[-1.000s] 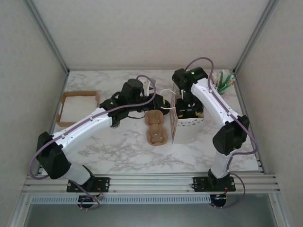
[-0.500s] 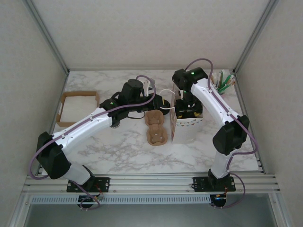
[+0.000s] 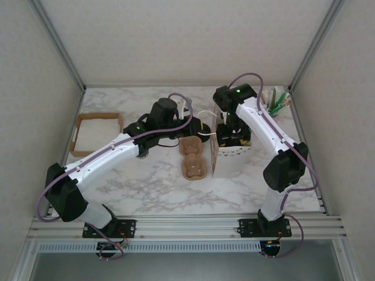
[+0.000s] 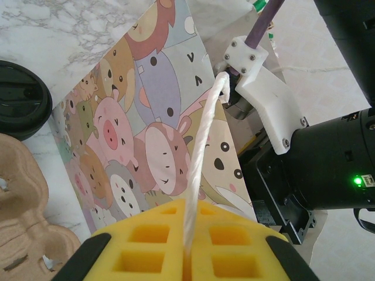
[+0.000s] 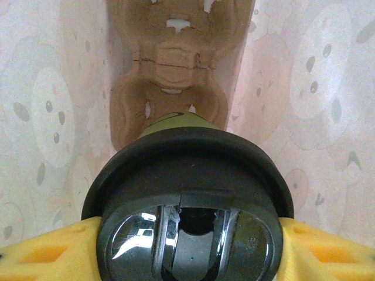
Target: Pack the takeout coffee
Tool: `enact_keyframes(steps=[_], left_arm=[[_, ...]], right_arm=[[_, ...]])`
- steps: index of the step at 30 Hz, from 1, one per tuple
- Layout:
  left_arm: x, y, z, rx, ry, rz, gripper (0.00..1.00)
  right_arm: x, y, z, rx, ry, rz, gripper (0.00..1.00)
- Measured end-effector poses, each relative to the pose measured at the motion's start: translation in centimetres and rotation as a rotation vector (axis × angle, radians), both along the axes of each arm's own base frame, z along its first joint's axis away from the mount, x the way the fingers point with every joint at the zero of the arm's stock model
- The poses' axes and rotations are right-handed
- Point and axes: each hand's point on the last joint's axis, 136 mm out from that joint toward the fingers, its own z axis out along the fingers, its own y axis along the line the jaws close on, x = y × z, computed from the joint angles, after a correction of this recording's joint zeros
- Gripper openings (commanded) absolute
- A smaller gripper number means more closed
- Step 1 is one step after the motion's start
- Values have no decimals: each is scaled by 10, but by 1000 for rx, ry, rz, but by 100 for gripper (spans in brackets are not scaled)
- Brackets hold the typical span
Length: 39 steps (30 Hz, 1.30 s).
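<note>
Two arms meet at a cartoon-print bag [image 3: 215, 153] standing on the marble bench [image 3: 152, 187]. The left jaws are pinched shut on the bag's white string handle [image 4: 202, 152], yellow fingers [image 4: 146, 234] meeting around the cord and holding it above the bag's printed side. The right jaws reach down into the open bag and clamp the coffee [image 5: 187, 175], one yellow finger [image 5: 41, 249] at each side of its black lid. The coffee is inside the bag, between its walls, with a brown carrier [image 5: 170, 70] showing beyond it. Whether the cup sits in that carrier I cannot tell. A second carrier [image 3: 194, 159] lies on the bench just beside the bag, on the left arm's side.
</note>
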Motion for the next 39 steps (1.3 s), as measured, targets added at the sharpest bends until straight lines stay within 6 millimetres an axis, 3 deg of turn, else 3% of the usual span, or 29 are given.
enact_keyframes(steps=[39], left_arm=[[0,1,-2,7,5,4,9]], right_arm=[[-3,3,5,34,-12,6,64]])
